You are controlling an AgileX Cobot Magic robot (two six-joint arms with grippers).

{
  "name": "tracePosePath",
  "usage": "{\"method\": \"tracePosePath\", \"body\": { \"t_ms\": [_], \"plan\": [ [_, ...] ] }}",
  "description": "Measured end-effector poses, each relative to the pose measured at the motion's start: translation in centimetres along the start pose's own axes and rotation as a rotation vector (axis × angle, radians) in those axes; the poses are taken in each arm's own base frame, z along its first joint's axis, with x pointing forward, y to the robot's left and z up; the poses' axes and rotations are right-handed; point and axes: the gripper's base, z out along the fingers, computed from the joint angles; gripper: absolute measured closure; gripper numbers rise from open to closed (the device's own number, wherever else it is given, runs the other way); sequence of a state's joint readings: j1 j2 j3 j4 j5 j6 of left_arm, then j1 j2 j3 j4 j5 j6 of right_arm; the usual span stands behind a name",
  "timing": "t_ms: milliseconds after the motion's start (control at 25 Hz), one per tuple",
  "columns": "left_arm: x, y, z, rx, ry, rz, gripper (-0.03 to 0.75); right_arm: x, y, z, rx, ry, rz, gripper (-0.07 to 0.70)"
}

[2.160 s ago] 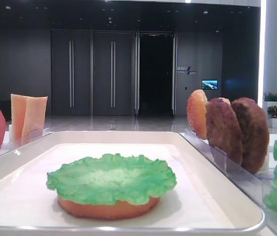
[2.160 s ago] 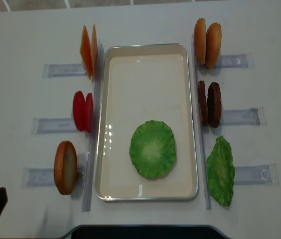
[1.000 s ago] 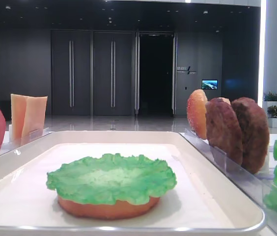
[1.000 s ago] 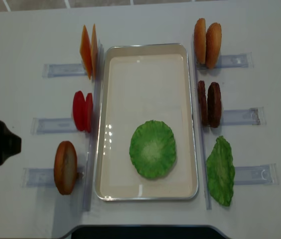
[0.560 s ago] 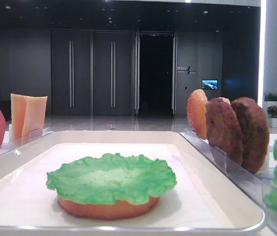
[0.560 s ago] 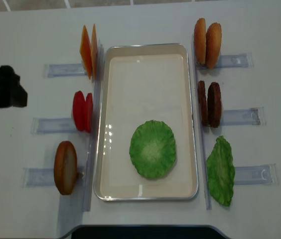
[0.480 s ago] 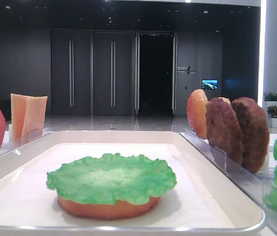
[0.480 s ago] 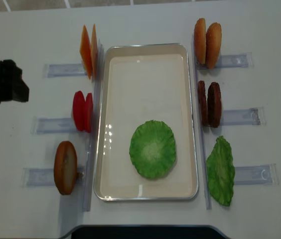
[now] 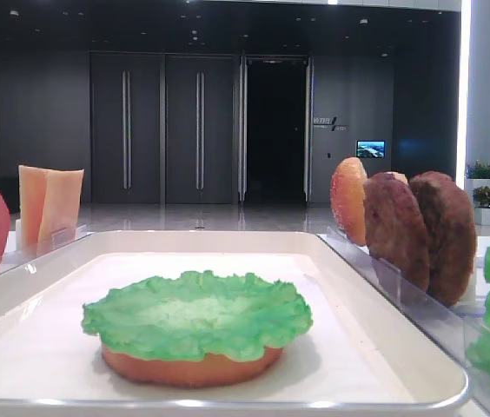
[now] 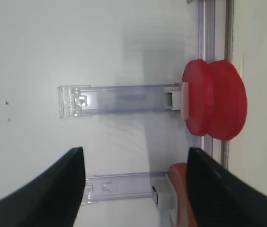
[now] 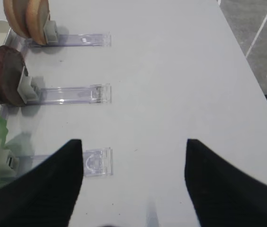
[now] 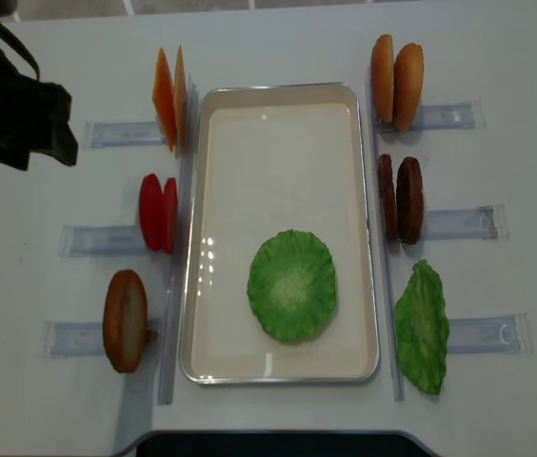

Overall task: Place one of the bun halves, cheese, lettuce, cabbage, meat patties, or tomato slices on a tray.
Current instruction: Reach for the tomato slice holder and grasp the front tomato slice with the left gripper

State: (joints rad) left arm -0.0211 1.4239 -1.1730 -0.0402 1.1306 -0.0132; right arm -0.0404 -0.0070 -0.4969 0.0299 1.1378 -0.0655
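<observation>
Overhead and wrist views at the approach stage. We found the tray [image 12: 279,124] at the middle of the desk [image 12: 497,57], already carrying a lettuce [image 12: 291,285] leaf laid over a bun half [image 9: 188,368] toward the tray's near end. The tomato slices [image 12: 158,212] stood on edge in a clear rack [image 12: 102,239] just beside the tray's left rim, with the cheese [image 12: 169,98] toward the far-left corner of the desk and another bun half [image 12: 125,320] toward the near-left.

The left gripper [image 10: 133,187] hung over the left side of the desk with its fingers [image 10: 60,189] spread wide and nothing between them; the tomato slices lay ahead of it in the wrist view. We judged the step in hand to be an approach to a left-side ingredient, probably the tomato. The next move would call for lowering the fingers astride one slice only, since the two sat touching.

The right gripper [image 11: 133,182] rested with fingers apart and empty near the right edge, well away from the meat patties [image 11: 3,75]. The left arm was cut off at the overhead view's edge, and its fingertips showed at the bottom of the wrist frame.
</observation>
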Motion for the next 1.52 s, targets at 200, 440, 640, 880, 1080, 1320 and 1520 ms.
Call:
{"method": "tracePosePath", "body": {
  "t_ms": [200,440,640,880,1080,1320,1520],
  "plan": [
    [-0.5,0.0,0.8,0.000,0.002,-0.001,0.213,0.0,0.0,0.0,0.000,0.000,0.000,0.161],
    [-0.9,0.1,2.1,-0.002,0.035,-0.002,0.213,0.0,0.0,0.0,0.000,0.000,0.000,0.161],
    [-1.1,0.0,2.5,-0.001,0.040,-0.017,0.218,0.0,0.0,0.0,0.000,0.000,0.000,0.161],
    [-1.1,-1.9,2.5,0.013,0.034,0.011,0.219,0.0,0.0,0.0,0.000,0.000,0.000,0.161],
    [-0.9,-4.0,2.5,0.030,0.037,0.034,0.219,0.0,0.0,0.0,0.000,0.000,0.000,0.161],
    [-0.5,-6.6,3.1,0.040,0.058,0.051,0.219,0.0,0.0,0.0,0.000,0.000,0.000,0.161],
    [-0.1,-8.6,4.1,0.036,0.086,0.067,0.219,0.0,0.0,0.0,0.000,0.000,0.000,0.161]
  ]
}}
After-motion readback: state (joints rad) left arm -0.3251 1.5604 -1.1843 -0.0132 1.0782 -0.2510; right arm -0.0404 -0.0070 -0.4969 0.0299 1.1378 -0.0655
